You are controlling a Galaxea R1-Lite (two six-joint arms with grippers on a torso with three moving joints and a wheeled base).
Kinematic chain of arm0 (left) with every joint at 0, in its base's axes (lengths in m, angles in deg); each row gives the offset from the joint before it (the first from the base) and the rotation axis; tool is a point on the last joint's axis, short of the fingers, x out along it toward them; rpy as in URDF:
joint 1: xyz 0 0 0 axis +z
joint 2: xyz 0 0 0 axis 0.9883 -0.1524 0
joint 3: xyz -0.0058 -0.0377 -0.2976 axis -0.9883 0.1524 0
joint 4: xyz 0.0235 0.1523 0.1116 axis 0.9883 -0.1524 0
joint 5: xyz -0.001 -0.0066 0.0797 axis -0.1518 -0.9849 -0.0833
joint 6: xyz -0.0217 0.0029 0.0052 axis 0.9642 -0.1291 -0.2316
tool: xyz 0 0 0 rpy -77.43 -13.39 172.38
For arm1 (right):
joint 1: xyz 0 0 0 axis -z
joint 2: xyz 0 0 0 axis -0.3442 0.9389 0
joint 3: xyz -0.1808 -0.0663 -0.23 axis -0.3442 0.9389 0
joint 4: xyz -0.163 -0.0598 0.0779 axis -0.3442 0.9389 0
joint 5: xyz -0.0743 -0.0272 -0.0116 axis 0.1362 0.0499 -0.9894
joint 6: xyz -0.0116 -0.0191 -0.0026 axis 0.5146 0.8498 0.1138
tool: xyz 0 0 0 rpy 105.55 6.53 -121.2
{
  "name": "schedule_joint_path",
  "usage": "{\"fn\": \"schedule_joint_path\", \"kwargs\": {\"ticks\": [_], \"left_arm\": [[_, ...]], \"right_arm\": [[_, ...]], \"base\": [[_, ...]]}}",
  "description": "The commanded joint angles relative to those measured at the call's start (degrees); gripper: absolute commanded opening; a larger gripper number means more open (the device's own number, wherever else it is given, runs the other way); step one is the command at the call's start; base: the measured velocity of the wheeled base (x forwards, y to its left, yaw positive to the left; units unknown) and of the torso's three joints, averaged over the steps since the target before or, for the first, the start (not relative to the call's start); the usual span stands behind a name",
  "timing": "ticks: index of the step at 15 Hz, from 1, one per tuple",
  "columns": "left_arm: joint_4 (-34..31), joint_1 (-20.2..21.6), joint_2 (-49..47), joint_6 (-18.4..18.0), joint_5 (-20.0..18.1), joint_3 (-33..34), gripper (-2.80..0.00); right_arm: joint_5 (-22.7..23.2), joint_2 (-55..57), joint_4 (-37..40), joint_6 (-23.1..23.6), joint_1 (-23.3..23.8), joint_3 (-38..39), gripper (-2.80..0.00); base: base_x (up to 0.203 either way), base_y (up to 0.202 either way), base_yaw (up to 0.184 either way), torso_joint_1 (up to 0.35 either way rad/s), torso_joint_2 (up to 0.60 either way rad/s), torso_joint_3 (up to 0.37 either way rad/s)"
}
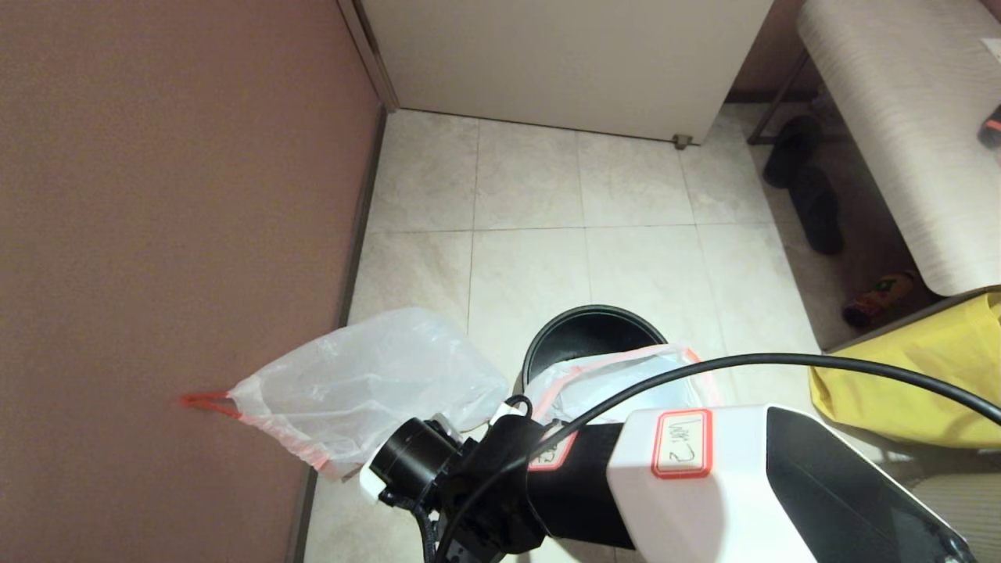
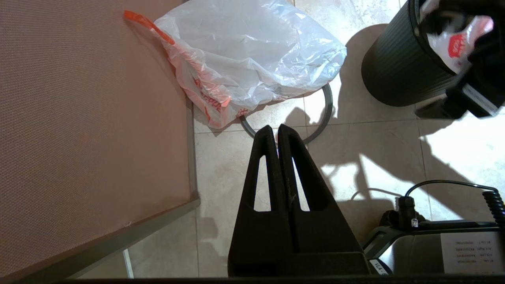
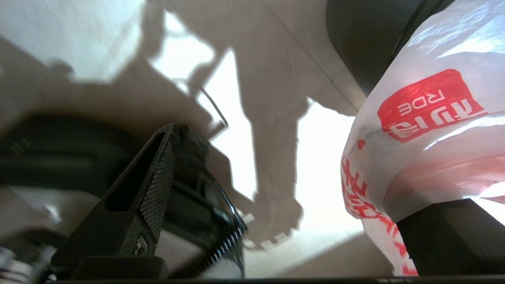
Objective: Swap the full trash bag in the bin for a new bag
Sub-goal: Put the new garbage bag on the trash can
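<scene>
Here's the worry: the full bag [image 1: 367, 383] is out and lying on the floor [image 1: 532, 258] at its left edge, slumped against the wall [image 1: 172, 234], well apart from the job in hand, but the bin [image 1: 586, 328] just beside it is far from lined. The new bag [image 1: 626, 375] hangs only over the bin's near rim, bunched, with the far rim bare and the black inside showing. Nothing pins it there, so by my reading any tug could drag it off onto the floor or drop it down inside. And there is a likely cause in plain sight: the right gripper [image 3: 292, 173] sits at that near rim with its jaws spread wide, gripping nothing, yet the printed film lies draped over one finger [image 3: 446, 240]. If the arm pulls away, thin plastic like that may cling and go with it. A smaller snag: the grey ring [image 2: 325, 106] lies flat on the floor with one side tucked under the full bag, so fetching it could disturb that bag. As for pose, the right arm reaches low across the front of the robot towards the bin, wrist bent down. The left gripper [image 2: 278, 130] hangs parked above the ring, fingers pressed together, empty.
</scene>
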Motion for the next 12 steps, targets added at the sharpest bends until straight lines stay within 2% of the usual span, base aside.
{"fn": "schedule_joint_path", "kwargs": {"ticks": [1,5,7,12], "left_arm": [[-0.09,0.00,-0.04,0.00,-0.01,-0.01,-2.80],[-0.09,0.00,-0.04,0.00,-0.01,-0.01,-2.80],[-0.09,0.00,-0.04,0.00,-0.01,-0.01,-2.80],[-0.09,0.00,-0.04,0.00,-0.01,-0.01,-2.80]], "right_arm": [[-1.12,-0.13,2.66,-0.35,-0.73,0.50,0.00],[-1.53,-8.10,3.84,-2.77,-0.74,8.53,0.00],[-1.36,-11.69,3.85,-5.83,-0.95,12.92,0.00],[-1.45,-15.30,4.45,-7.85,-0.90,16.25,0.00]], "base": [[0.000,0.000,0.000,0.000,0.00,0.000],[0.000,0.000,0.000,0.000,0.00,0.000],[0.000,0.000,0.000,0.000,0.00,0.000],[0.000,0.000,0.000,0.000,0.00,0.000]]}}
